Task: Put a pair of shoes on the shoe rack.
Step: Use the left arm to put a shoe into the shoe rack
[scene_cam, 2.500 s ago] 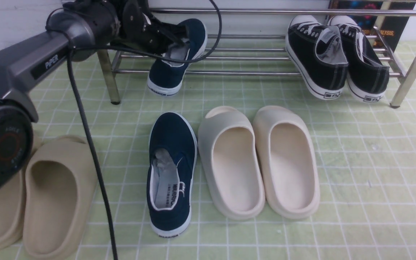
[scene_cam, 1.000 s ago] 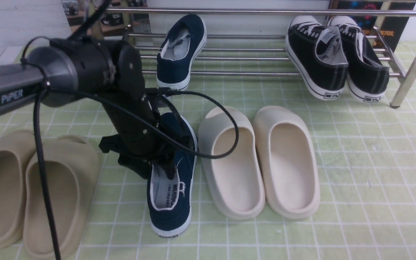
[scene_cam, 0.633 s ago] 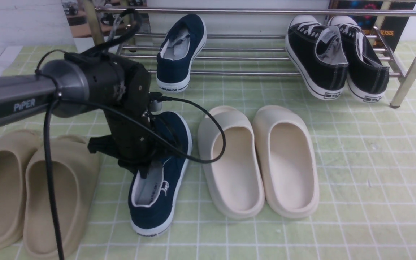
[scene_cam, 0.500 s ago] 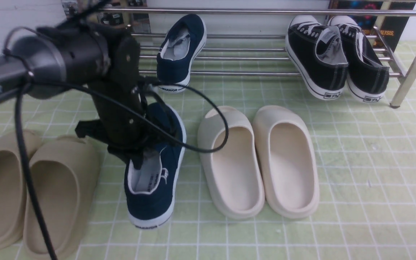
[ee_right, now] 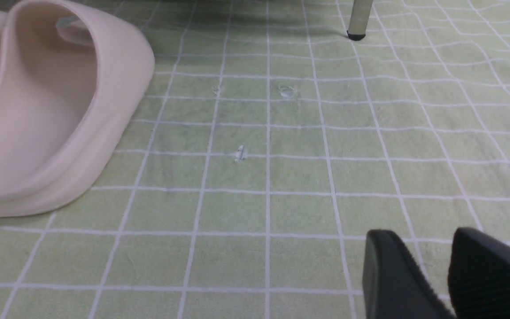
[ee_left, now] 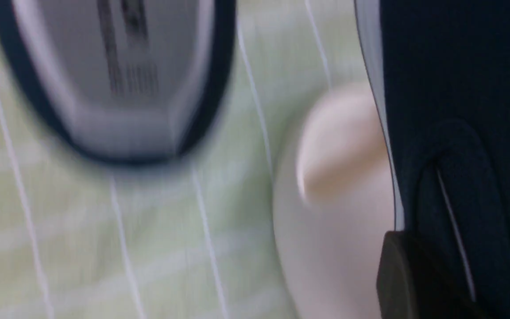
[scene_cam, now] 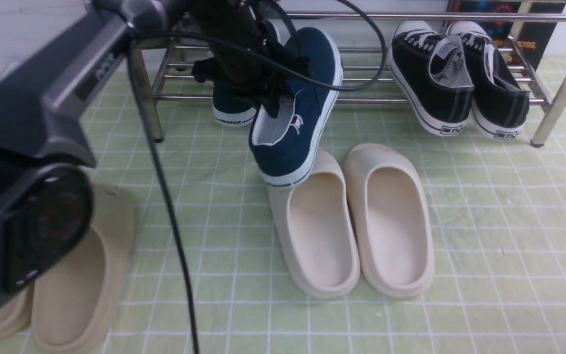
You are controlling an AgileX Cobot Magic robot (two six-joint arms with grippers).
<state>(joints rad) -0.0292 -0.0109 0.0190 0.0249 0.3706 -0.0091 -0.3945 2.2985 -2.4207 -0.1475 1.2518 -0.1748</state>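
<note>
My left gripper [scene_cam: 274, 101] is shut on the collar of a navy slip-on shoe [scene_cam: 297, 115] with a white sole and holds it tilted in the air, just in front of the chrome shoe rack [scene_cam: 371, 100]. The held shoe fills one side of the left wrist view [ee_left: 458, 110], next to one finger [ee_left: 407, 274]. The other navy shoe [scene_cam: 231, 112] rests on the rack's lower bars, mostly hidden behind the gripper; it shows blurred in the left wrist view [ee_left: 117, 79]. My right gripper [ee_right: 436, 266] is empty, low over the floor, jaws a little apart.
Two black lace-up sneakers [scene_cam: 455, 83] sit at the rack's right end. Two cream slides [scene_cam: 352, 221] lie on the green checked mat just below the held shoe. Beige slides [scene_cam: 81, 280] lie at the front left. A rack leg [ee_right: 359, 17] stands ahead of the right gripper.
My left gripper has lifted the second navy shoe off the mat and carried it up, forward and right toward the rack. The first navy shoe stays on the rack.
</note>
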